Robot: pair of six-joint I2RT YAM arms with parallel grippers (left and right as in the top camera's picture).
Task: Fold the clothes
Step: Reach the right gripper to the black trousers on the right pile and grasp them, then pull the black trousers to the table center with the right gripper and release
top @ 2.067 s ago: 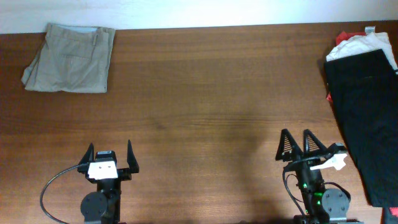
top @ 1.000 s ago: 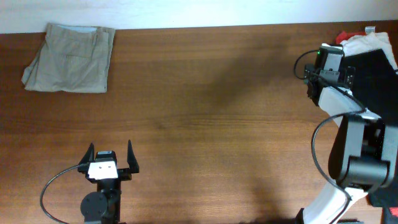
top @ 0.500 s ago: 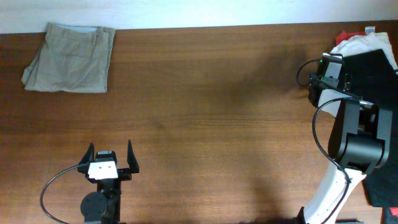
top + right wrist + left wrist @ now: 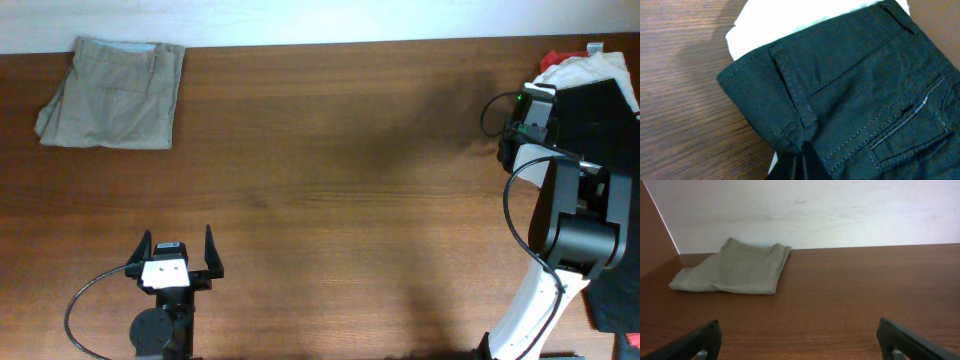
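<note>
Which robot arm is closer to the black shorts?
Right. The right end effector pinches the black shorts at their edge; the left end effector sits open, far across the table.

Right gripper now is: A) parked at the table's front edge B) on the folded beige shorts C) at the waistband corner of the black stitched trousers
C: the right gripper is closed on the black stitched trousers at the waistband corner, beside white fabric.

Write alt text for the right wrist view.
Close-up of black shorts, waistband and belt loop showing, lying over a white garment on a brown wooden table. At the bottom of the frame, the right hand appears pinched shut on the near edge of the shorts.
</note>
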